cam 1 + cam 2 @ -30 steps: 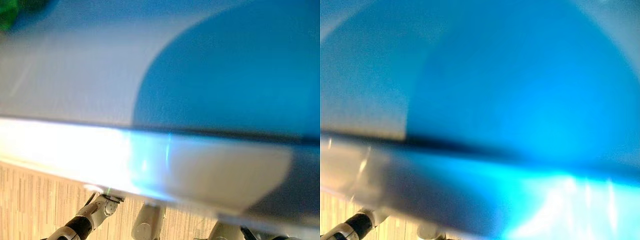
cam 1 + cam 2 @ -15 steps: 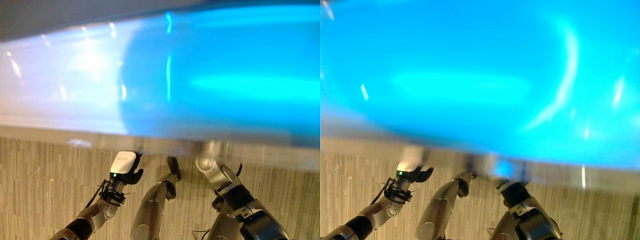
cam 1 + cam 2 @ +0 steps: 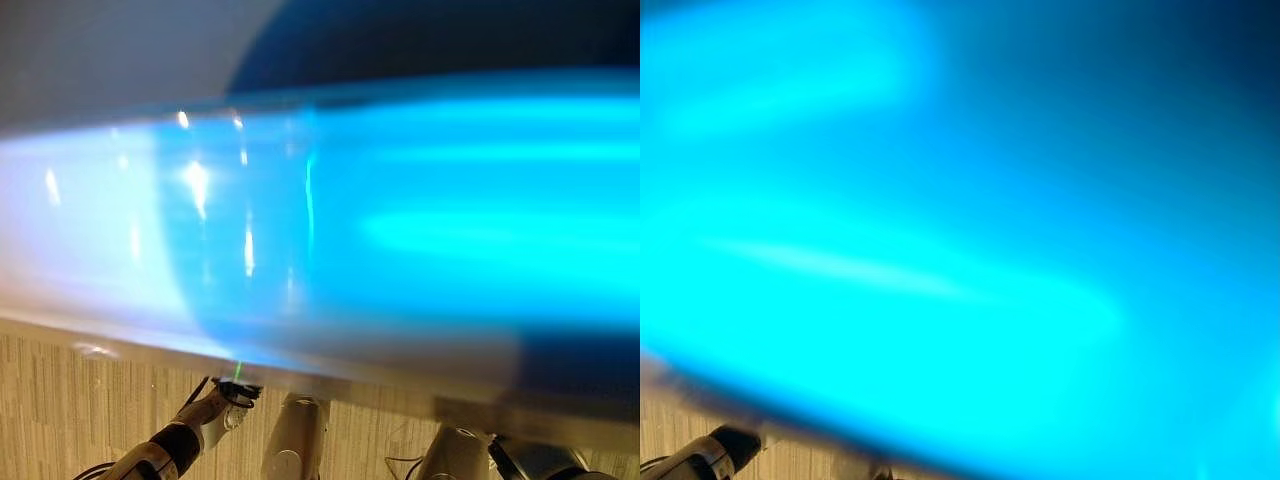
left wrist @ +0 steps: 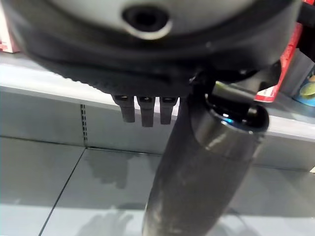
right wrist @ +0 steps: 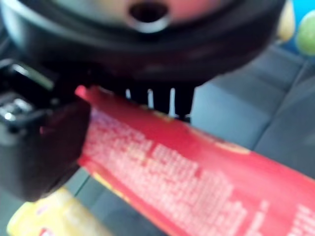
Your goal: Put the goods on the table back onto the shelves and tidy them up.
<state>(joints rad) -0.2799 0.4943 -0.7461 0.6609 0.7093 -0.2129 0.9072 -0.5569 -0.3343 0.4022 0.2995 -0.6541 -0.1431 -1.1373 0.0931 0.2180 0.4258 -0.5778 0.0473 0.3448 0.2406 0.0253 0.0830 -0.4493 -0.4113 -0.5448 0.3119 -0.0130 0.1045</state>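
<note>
Grey shelving [image 4: 44, 78] runs behind the left hand [image 4: 147, 59] in the left wrist view, a pale ledge above a flat grey back panel with a slotted upright strip. Red packages [image 4: 285, 64] stand on that ledge toward two o'clock, with a blue-and-green item [image 4: 306, 91] just beside them at the edge. The hand's own dark thumb reaches from the hand's underside down to six o'clock; the fingers [image 4: 142, 108] hang straight down in a short row just beside the thumb, not wrapped round anything, so the hand reads as open and empty.

In the right wrist view, the right hand [image 5: 142, 54] has a long red box [image 5: 197, 177] pinched between its dark thumb [image 5: 39, 142] at nine o'clock and the fingers above, the box slanting from ten o'clock down to four o'clock. A yellow package [image 5: 54, 216] lies under it at seven o'clock, over grey shelf surface [image 5: 236, 113]. A green round shape [image 5: 306, 32] sits at two o'clock.

From the head, a large glowing blue-and-white blurred surface [image 3: 400, 220] lies very close across the view; what it is cannot be told. Pale wood-grain floor [image 3: 60, 400] shows along six o'clock.
</note>
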